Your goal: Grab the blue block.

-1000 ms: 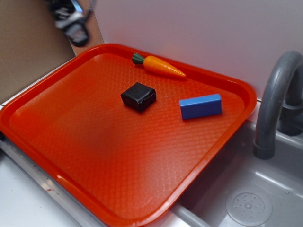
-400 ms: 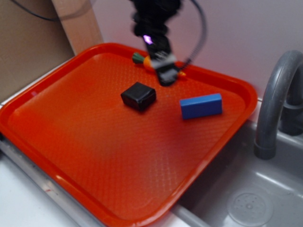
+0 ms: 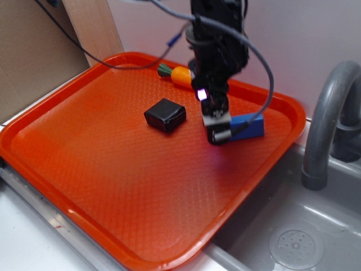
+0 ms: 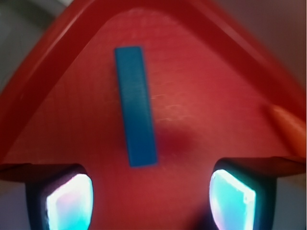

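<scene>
The blue block [image 3: 249,125] stands on its long narrow side on the red tray [image 3: 113,186] near its right rim, its left end hidden behind my gripper [image 3: 218,131]. In the wrist view the blue block [image 4: 135,105] runs lengthwise just ahead of the gripper [image 4: 149,201], a little left of centre. Both fingertips [image 4: 69,199] stand wide apart with bare tray between them, so the gripper is open and hovering just above the tray.
A black cube-like block [image 3: 164,115] sits left of the gripper. A toy carrot [image 3: 177,74] lies at the tray's back rim, partly behind the arm. A grey faucet [image 3: 327,118] and sink basin [image 3: 293,237] are to the right. Cardboard [image 3: 39,51] stands at the back left.
The arm has swung in from the back left, past the carrot, and come down to the blue block's left end. The objects on the tray have not moved.
</scene>
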Controlling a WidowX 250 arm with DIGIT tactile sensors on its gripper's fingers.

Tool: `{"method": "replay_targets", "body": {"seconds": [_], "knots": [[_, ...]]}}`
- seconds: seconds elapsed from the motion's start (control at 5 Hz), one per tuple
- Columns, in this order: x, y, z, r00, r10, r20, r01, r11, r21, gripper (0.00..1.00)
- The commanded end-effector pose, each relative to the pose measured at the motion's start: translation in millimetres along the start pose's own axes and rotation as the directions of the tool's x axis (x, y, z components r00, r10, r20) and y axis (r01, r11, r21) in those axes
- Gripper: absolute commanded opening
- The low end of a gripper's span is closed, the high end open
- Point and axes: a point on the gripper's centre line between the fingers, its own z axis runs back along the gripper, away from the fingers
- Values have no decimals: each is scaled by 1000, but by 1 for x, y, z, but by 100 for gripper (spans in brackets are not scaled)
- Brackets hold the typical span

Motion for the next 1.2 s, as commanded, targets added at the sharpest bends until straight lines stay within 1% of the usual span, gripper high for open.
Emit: {"method": "replay_targets", "body": {"seconds": [0.0, 0.2, 0.4, 0.6, 0.8, 1.0], "knots": [[9, -18, -5, 999, -22, 36, 23, 999, -27, 100], [16, -22, -9, 999, 0, 47, 1, 1000, -26, 100], [19, -24, -15, 1000, -15, 5, 16, 998, -59, 0], [18, -26, -13, 1000, 2, 22, -2, 1000, -28, 0], [13, -22, -8, 999, 37, 32, -37, 999, 3, 0], [-3, -8, 11, 992, 120, 30, -120, 993, -12, 0]]}}
